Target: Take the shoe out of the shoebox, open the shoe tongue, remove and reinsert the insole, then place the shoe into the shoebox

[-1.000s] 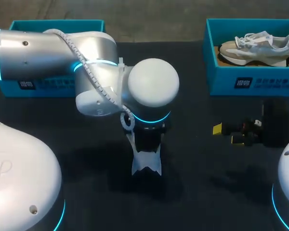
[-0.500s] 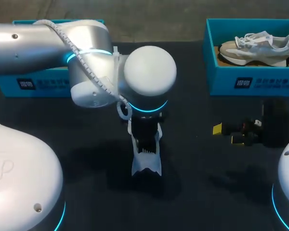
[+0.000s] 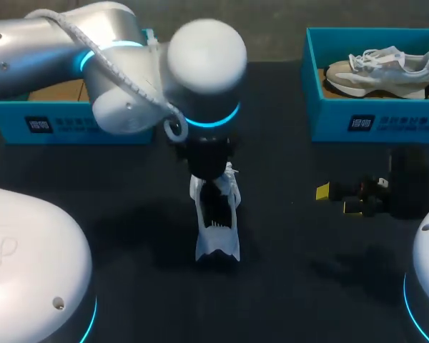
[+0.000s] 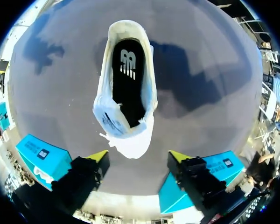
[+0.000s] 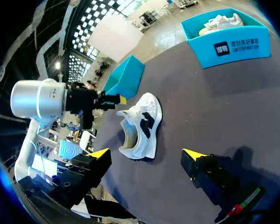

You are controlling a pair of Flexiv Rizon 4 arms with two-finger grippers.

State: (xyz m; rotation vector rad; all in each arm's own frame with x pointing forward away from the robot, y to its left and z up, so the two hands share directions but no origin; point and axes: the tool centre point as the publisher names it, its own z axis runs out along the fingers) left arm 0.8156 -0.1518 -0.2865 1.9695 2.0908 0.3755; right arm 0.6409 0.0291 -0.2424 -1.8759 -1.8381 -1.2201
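Left wrist view shows your left pincer (image 4: 138, 157) released and empty, just above the white shoe (image 4: 126, 93), which stands on the worktop (image 4: 205, 93) with its black insole (image 4: 127, 77) inside. Your right pincer (image 5: 147, 154) hangs released too. Over the last second your left arm (image 3: 121, 64) has drawn back off the shoe, but reinsertion is not done yet and boxing must wait. Count two shoes and two shoeboxes: the second shoe (image 3: 379, 71) sits in the right shoebox (image 3: 375, 121), and the left shoebox (image 3: 57, 125) lies behind your arm.
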